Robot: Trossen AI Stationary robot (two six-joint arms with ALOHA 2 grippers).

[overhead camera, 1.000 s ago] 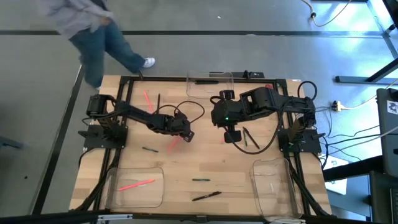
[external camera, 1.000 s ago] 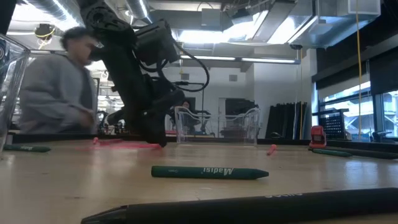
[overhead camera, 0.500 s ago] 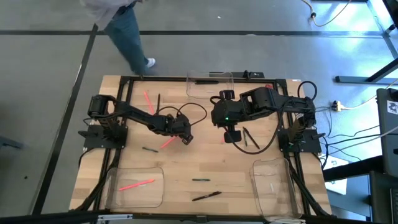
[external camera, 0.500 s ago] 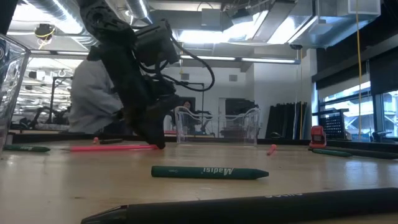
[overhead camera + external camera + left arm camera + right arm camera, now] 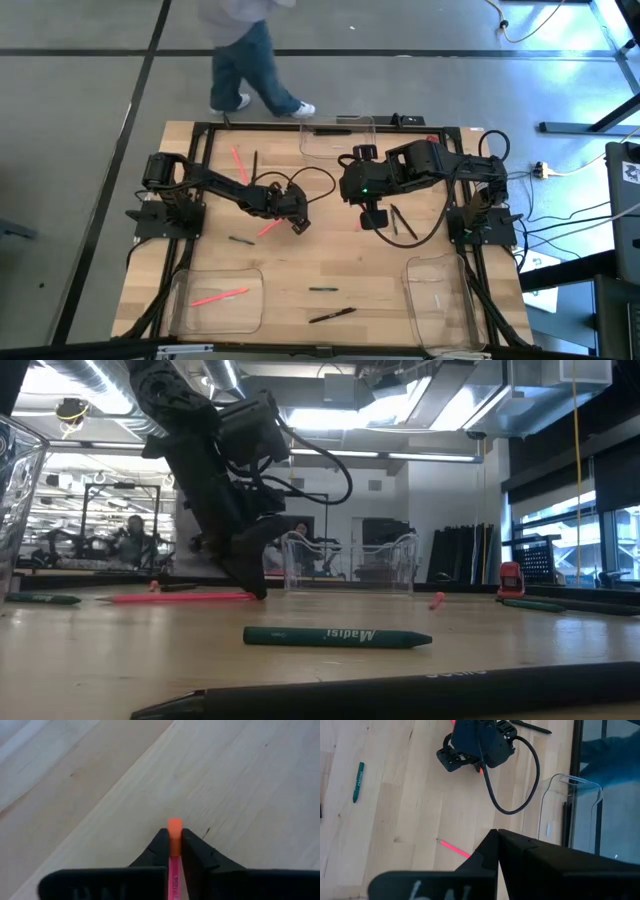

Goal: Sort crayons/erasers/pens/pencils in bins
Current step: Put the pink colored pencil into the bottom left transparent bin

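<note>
My left gripper (image 5: 297, 222) is low over the table's middle, shut on a long pink stick (image 5: 268, 230); the stick also shows in the low view (image 5: 175, 598) and the left wrist view (image 5: 174, 826). My right gripper (image 5: 372, 215) hangs shut and empty to its right, and its own view shows the same (image 5: 496, 842). Three clear bins stand on the table. The near left one (image 5: 180, 300) holds a pink stick (image 5: 220, 296), the far middle one (image 5: 337, 145) holds a black stick (image 5: 332, 130), and the third is at the near right (image 5: 440, 290). My left gripper pinches the pink stick near one end (image 5: 174, 846) between its two fingers; a short tip sticks out past the fingertips. The fingers (image 5: 250, 575) slant down from the table's left. The stick lies level at table height, its free end (image 5: 105, 599) toward the near left; whether it touches the wood I cannot tell.
Loose sticks lie about: pink (image 5: 238, 160) and black (image 5: 255, 162) at the far left, green (image 5: 240, 239), green (image 5: 322, 289), a black pen (image 5: 332, 315), and dark ones (image 5: 400, 222) beside my right gripper. A person (image 5: 250, 60) walks beyond the far edge.
My left gripper has shifted slightly and turned with the pink stick. The stick's free end has swung toward the table's left edge and now lies level across the low view. The person behind the table has walked from left to right.
</note>
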